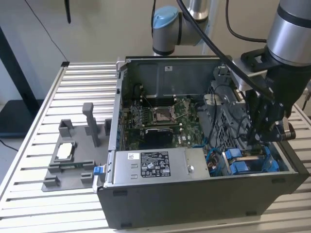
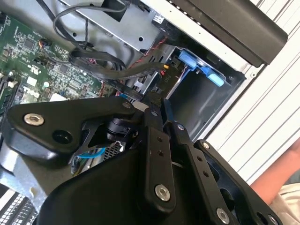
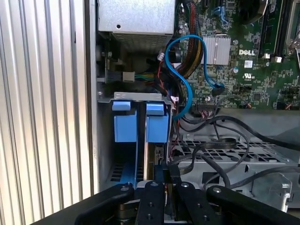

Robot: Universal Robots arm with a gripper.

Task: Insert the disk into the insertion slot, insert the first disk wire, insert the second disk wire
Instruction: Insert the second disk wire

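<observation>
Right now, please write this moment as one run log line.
gripper: lowered in open computer case | nearest: insertion slot with blue tabs | held: cannot tell | power supply: untouched

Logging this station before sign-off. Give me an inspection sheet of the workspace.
Surface: slatted metal table carrying the open computer case.
Job's things: insertion slot with blue tabs, at the case's corner on the exterior view's right.
Clutter: grey fixture outside the case, on the exterior view's left.
Grippers: gripper lowered into the case at the slot.
Cables: blue cable and black cables loose over the motherboard.
Surroundings: a person's arm beside the table.
</observation>
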